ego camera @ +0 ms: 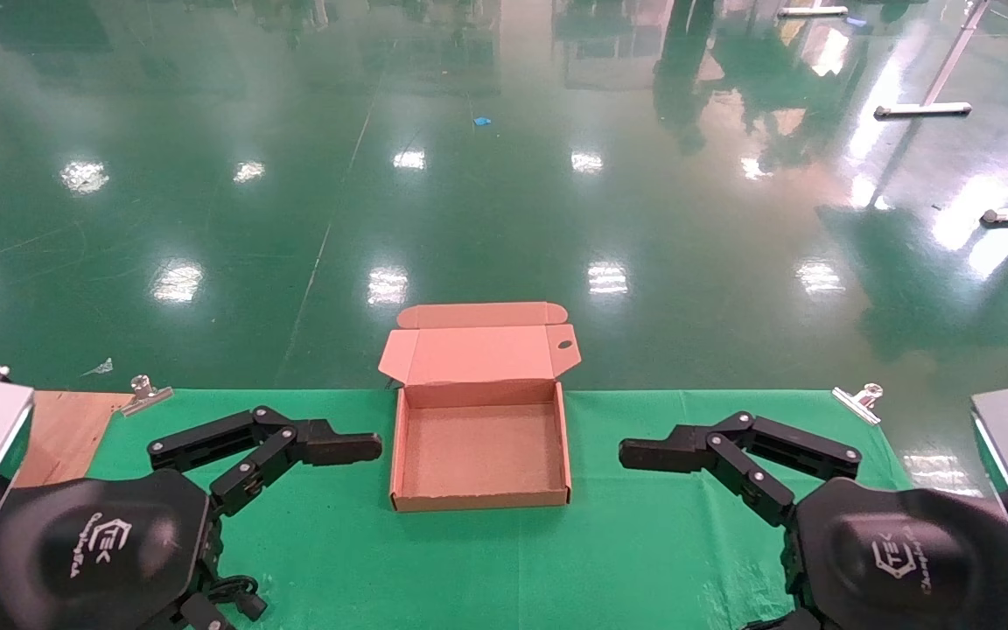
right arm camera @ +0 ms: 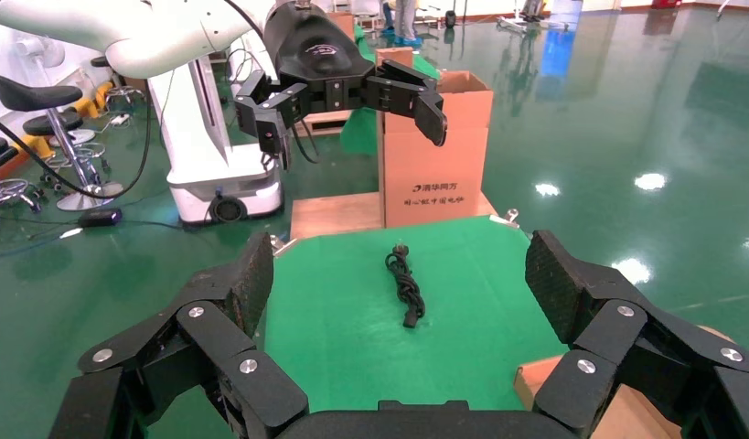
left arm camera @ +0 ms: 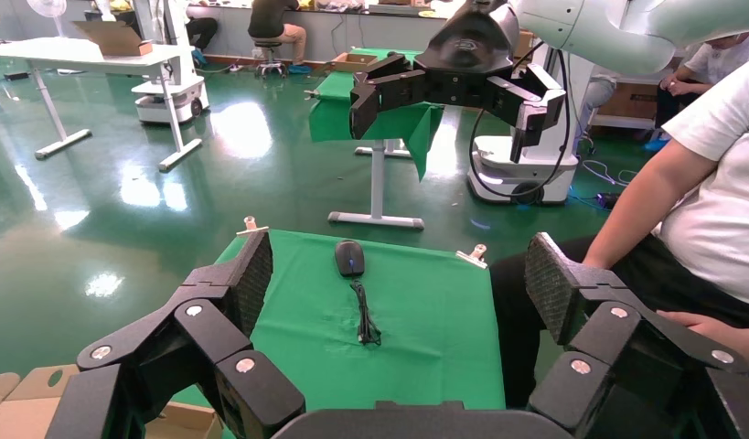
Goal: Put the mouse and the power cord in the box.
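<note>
The head view looks forward and down on the green-clothed desk (ego camera: 469, 560) from close above. Each wrist view looks out level between its own tool's fingers, across the desk toward the opposite arm. The left wrist view and the right wrist view share that cloth with the head view.

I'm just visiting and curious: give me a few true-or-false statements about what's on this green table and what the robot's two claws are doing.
1. The box lies open with nothing in it. True.
2. The left gripper holds the mouse. False: it is open, holding nothing; the mouse lies on the green cloth.
3. The power cord lies bundled on the cloth. True.
4. The right gripper is shut on the cord. False: it is open, beside the box.
5. The box lid is closed. False: it stands raised.
</note>
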{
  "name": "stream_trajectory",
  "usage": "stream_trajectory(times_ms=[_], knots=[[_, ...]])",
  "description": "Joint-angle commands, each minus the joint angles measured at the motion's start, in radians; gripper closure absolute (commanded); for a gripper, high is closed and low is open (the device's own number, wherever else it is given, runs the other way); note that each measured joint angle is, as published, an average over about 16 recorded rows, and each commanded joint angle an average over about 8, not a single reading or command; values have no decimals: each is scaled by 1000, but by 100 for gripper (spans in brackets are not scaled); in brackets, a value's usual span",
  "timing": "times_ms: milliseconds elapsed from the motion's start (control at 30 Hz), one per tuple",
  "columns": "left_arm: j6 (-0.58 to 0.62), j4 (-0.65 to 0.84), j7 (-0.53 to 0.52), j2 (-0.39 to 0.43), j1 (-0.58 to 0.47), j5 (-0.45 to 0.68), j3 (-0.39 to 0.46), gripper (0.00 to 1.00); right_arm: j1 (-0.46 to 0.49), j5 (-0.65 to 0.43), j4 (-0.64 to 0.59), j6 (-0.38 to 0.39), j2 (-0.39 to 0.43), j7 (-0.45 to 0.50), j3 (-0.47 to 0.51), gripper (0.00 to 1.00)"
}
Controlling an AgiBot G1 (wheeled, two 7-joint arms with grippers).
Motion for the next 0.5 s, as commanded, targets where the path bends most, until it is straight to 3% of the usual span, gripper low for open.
stream_trajectory(times_ms=[33,500], knots=[[0,0,0,0,0,0,0,0,0,0,0,0,0,0,0,0],[0,0,0,0,0,0,0,0,0,0,0,0,0,0,0,0]])
